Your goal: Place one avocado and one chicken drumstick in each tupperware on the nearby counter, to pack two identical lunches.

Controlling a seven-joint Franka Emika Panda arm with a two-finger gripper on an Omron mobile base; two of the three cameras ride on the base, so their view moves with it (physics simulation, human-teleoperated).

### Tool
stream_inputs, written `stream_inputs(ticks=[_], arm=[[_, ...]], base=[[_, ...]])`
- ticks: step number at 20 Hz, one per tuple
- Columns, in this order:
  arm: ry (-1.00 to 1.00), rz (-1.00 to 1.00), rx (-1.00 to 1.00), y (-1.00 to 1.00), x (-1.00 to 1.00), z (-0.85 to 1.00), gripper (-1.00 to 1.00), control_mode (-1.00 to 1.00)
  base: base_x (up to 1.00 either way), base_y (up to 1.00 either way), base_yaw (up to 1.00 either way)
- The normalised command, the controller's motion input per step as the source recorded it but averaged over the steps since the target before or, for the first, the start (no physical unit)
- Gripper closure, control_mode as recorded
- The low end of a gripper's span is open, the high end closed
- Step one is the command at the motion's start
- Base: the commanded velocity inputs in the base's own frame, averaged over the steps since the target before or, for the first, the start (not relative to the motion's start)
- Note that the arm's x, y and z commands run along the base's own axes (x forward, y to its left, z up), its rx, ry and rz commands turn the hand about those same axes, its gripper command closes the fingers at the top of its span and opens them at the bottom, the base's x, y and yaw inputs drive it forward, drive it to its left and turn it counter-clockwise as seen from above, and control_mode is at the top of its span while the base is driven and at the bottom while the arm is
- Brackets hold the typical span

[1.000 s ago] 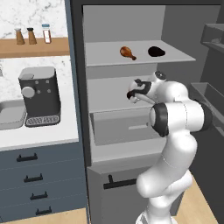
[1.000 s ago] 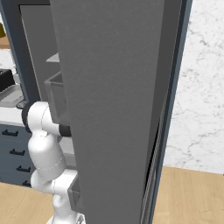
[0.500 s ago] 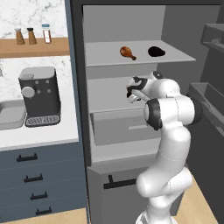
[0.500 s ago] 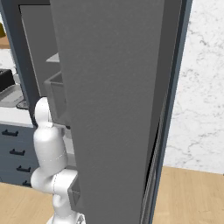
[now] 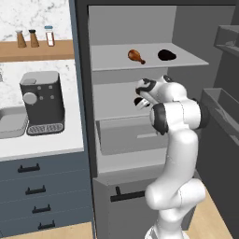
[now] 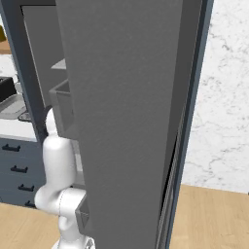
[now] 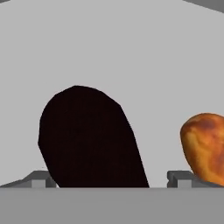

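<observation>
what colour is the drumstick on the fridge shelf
Orange-brown, glossy; the drumstick shows best in the hand view, beside the black avocado.

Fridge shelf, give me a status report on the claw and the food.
Claw open, empty, fingers either side of avocado. Chicken drumstick right beside it in hand view. Both on upper fridge shelf. Nothing blocking.

A black coffee machine (image 5: 43,102) stands on the worktop to the left of the open fridge (image 5: 140,126), with a grey tupperware (image 5: 11,122) just beside it on its left. Above them, a wooden shelf (image 5: 37,50) carries three small shakers (image 5: 33,38) in a row against the marble wall. Inside the fridge, a grey drawer (image 5: 133,135) sits below the shelves. The open fridge door (image 6: 126,121) stands at the right.
</observation>
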Motion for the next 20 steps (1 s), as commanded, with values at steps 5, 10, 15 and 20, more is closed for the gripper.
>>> stream_inputs(ticks=[5,10,15,20], arm=[[0.01,0.11,-0.09,0.28,0.29,-0.43,1.00,-1.00],[0.03,0.04,-0.16,0.47,-0.27,-0.83,1.00,-1.00],[-0.05,0.02,-0.02,0.15,-0.95,-0.55,1.00,-1.00],[-0.06,0.01,0.00,0.10,-1.00,-0.17,1.00,-1.00]], base=[[0.00,0.00,0.00],[0.00,0.00,0.00],[0.00,0.00,0.00],[0.00,0.00,0.00]])
